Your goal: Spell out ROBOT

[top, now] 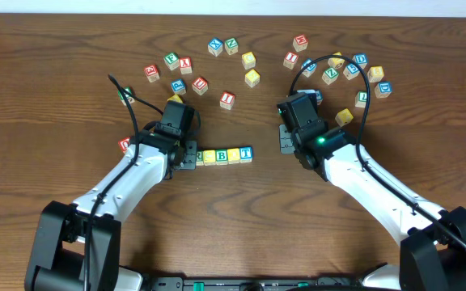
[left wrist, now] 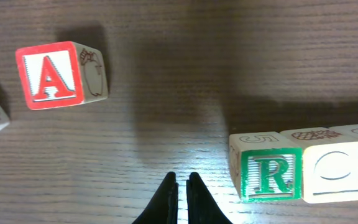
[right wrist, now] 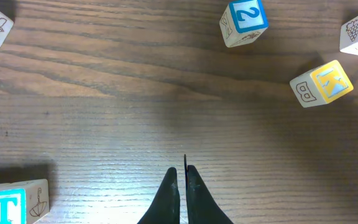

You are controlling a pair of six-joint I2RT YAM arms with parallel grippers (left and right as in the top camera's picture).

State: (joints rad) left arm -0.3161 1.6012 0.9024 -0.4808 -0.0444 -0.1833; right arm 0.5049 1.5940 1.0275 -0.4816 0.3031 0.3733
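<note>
Letter-block row on the table from overhead, its left end hidden under the arm, left wrist view revealing R block and O block there, left pincer closed, empty, just beside them, right pincer likewise closed on nothing, near T block

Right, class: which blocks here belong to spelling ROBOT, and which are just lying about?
Part of the job, lined up in one row:
- R block
- O block
- B block
- T block

Just lying about, apart from the row:
- A block
- 2 block
- K block
</note>
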